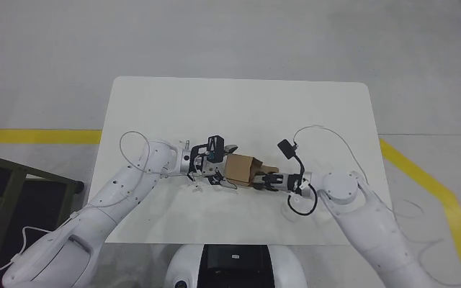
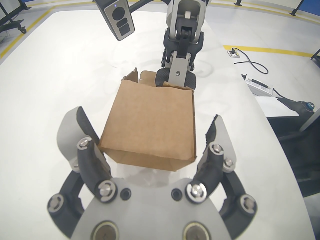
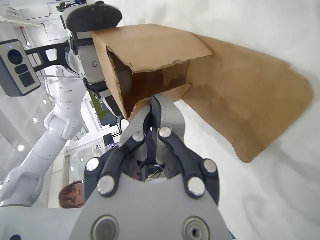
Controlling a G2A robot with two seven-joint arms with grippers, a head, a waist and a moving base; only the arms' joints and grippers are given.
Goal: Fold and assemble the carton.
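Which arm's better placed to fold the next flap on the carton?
Right. The right gripper is shut on a flap at the carton's open end; the left gripper is open, straddling the other end.

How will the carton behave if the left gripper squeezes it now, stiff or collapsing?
Probably light and easy to crush: the carton is a thin-walled hollow box, open at one end. Squeezed by the left gripper, it would likely buckle. Its loose flap looks floppy, and the torn edge may rip further if the right gripper pulls.
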